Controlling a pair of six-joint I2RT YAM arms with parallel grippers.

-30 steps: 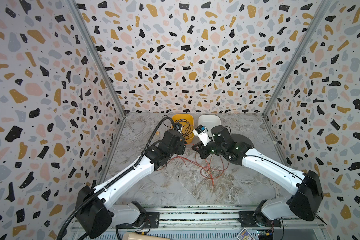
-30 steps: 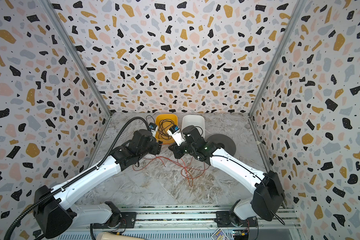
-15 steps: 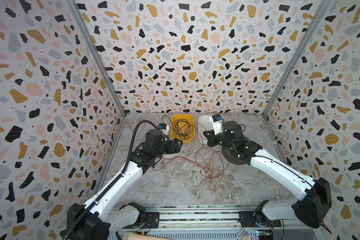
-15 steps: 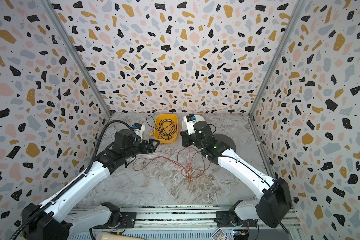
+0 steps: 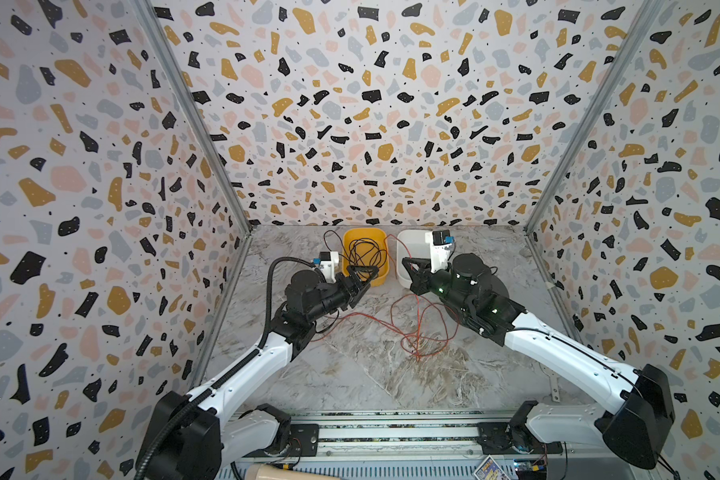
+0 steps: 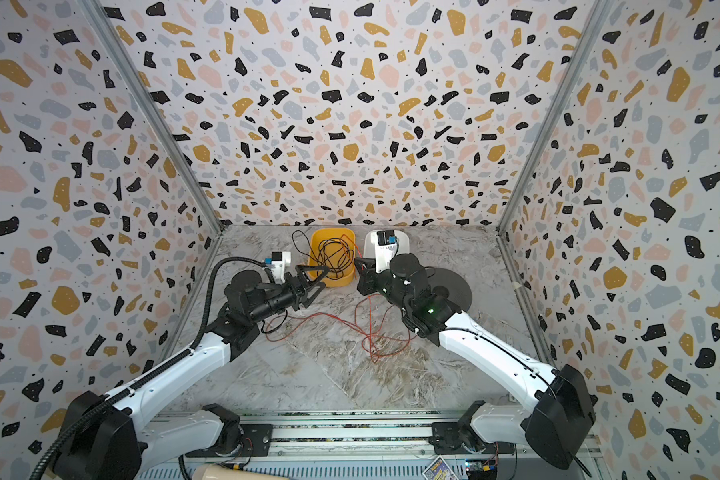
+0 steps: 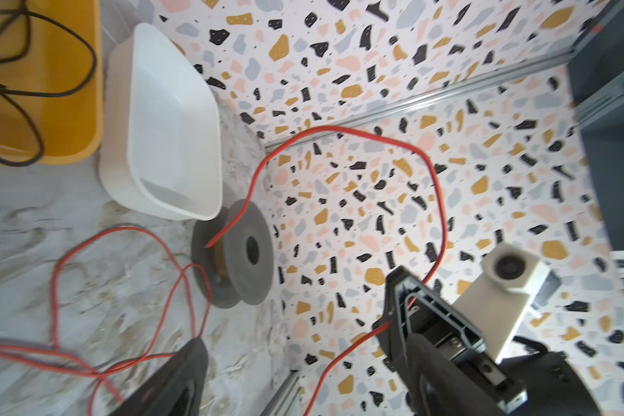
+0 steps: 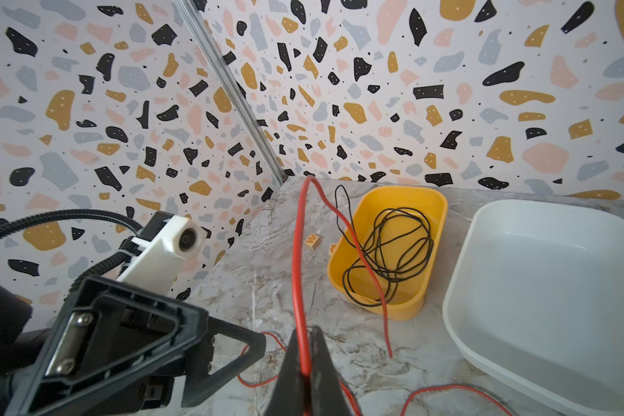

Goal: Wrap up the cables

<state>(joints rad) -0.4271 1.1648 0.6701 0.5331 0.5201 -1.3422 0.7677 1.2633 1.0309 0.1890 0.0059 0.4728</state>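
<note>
Looking early tbh: red wire (image 8: pixel 296 270) mostly sprawls loose on the table (image 5: pixel 350 374), one end dangling free in the air. Right gripper (image 8: pixel 306 335) pinches it tight, left gripper (image 5: pixel 366 279) gapes wide w/ nothing. Basically all winding's left.

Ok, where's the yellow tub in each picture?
In a top view: yellow tub at the back wall, near the middle.
In a top view: yellow tub at the back wall, near the middle.
Left wrist view: yellow tub partly cut off, beside the white tub.
Right wrist view: yellow tub whole, beyond the red wire in the shut right gripper.
Shared landmark: the white tub right beside it.
</note>
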